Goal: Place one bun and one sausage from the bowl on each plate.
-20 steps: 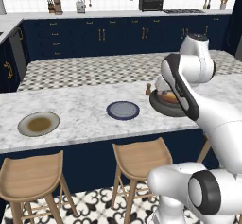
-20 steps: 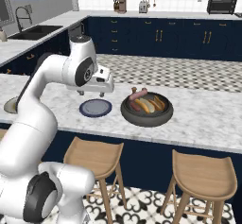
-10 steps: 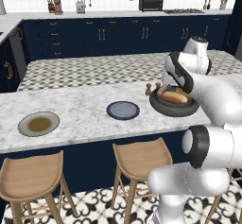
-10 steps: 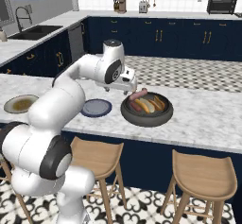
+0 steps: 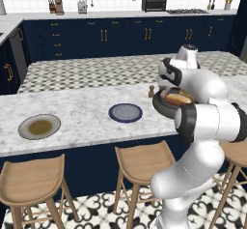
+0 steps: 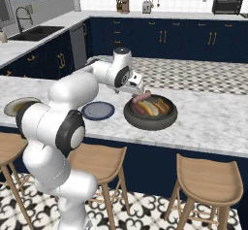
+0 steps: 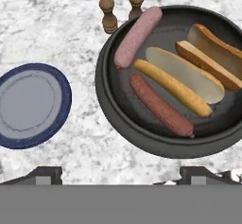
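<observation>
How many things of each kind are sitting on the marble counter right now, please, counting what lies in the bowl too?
Buns: 2
Sausages: 3
Bowl: 1
Plates: 2, one blue, one beige
Small brown shakers: 2
Total: 10

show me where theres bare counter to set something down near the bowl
Bare marble lies between the blue plate and the beige plate, and past the bowl on its far side from the plates. It is crowded at the bowl's rim by the two shakers.
</observation>
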